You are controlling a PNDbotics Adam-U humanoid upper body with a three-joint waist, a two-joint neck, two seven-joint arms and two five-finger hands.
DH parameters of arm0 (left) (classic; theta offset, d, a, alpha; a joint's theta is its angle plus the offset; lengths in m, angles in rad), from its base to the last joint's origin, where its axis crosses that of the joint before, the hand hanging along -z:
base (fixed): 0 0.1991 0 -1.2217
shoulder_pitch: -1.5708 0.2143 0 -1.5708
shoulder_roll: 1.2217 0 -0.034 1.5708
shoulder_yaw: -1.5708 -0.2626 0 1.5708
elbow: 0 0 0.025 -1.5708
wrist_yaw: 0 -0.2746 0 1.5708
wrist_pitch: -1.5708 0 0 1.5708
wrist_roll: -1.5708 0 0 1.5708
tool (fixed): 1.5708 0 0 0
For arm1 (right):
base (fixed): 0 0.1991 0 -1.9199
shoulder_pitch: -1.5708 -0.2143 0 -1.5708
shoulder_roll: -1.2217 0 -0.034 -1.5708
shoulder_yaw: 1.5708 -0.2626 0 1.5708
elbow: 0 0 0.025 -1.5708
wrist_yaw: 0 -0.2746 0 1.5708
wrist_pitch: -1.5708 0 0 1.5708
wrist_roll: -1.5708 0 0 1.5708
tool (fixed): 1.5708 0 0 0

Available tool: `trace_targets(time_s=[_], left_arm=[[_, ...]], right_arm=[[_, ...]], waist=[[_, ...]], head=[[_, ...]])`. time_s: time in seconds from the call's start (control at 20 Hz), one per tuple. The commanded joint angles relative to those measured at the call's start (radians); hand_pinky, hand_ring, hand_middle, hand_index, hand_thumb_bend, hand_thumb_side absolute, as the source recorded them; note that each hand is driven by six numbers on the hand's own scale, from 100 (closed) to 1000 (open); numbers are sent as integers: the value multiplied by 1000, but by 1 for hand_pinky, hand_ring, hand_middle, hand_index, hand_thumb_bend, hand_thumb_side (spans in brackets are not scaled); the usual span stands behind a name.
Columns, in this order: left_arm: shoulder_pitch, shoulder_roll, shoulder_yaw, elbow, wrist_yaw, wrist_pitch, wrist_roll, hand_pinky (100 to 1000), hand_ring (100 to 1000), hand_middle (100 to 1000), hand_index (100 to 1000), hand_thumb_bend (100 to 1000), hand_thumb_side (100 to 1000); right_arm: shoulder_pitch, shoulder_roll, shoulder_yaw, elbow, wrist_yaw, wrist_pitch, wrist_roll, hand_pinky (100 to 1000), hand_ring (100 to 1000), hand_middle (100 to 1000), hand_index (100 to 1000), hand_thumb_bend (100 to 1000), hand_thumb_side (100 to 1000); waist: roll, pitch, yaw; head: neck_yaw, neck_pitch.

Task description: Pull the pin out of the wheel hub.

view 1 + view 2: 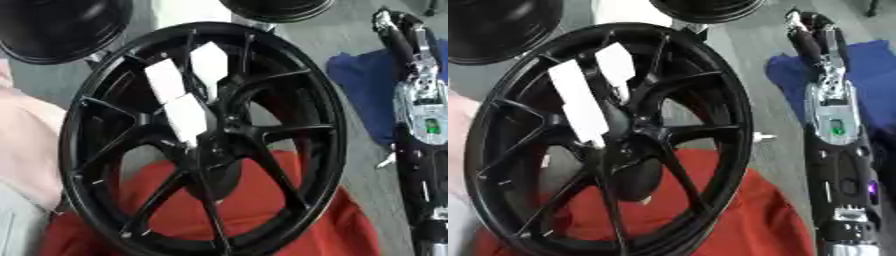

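Observation:
A large black wheel rim stands tilted in the middle, its spokes meeting at the hub. White paper labels are stuck on the upper spokes. A small white pin-like piece sticks out at the rim's right edge. My right arm runs up the right side, clear of the rim. Its hand is far up at the top right, apart from the wheel and the white piece. My left hand does not show.
A red cloth lies under the wheel and a blue cloth under my right arm. Two more black wheels sit at the top. Pale pink fabric fills the left edge.

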Motion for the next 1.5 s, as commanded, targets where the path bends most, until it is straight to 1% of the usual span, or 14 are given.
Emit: trace_targets(time_s=[0.05, 0.2, 0.25, 0.3, 0.45, 0.75, 0.9, 1.25, 1.5], left_arm=[[-75, -47, -71, 57, -15, -9, -14, 763, 717, 674, 790, 448, 664], [-144, -111, -136, 122, -39, -30, -14, 768, 729, 687, 793, 454, 647], [-161, -127, -149, 142, -49, -38, -14, 791, 757, 711, 800, 466, 634], [-177, -141, -160, 159, -62, -47, -15, 808, 778, 734, 814, 482, 619], [-217, -179, -184, 199, -112, -92, -15, 825, 797, 750, 818, 505, 577], [-269, -249, -221, 277, -158, -158, -15, 807, 780, 740, 812, 503, 561], [-285, -278, -233, 316, -163, -180, -15, 800, 770, 732, 809, 503, 550], [-327, -345, -222, 391, -193, -226, -15, 798, 771, 746, 813, 509, 511], [-339, -368, -231, 425, -191, -262, -15, 800, 774, 765, 814, 524, 435]], right_arm=[[-6, -33, 8, -13, -42, -7, 15, 920, 804, 674, 662, 100, 554], [-4, -31, 11, -24, -76, -12, 25, 920, 803, 674, 661, 100, 551], [-3, -30, 10, -26, -83, -12, 26, 920, 802, 672, 661, 100, 551], [-2, -30, 10, -28, -90, -11, 26, 920, 801, 671, 660, 100, 552], [-2, -28, 13, -27, -97, -7, 30, 920, 802, 672, 661, 100, 554], [-4, -21, 19, -26, -94, -3, 34, 920, 801, 671, 660, 100, 555], [-6, -17, 23, -25, -88, -3, 38, 920, 801, 671, 660, 100, 554], [-15, -5, 39, -25, -82, -4, 54, 920, 800, 671, 659, 100, 553], [-26, 5, 47, -31, -81, -3, 62, 920, 800, 671, 659, 100, 552]], waist=[[13, -11, -1], [13, -14, -4], [13, -15, -5], [13, -15, -5], [15, -17, -7], [17, -21, -15], [16, -21, -21], [14, -18, -36], [18, -13, -53]], head=[[-5, -15], [-3, -12], [-4, -8], [-5, -4], [-3, 2], [16, -9], [26, -13], [57, -27], [77, -38]])
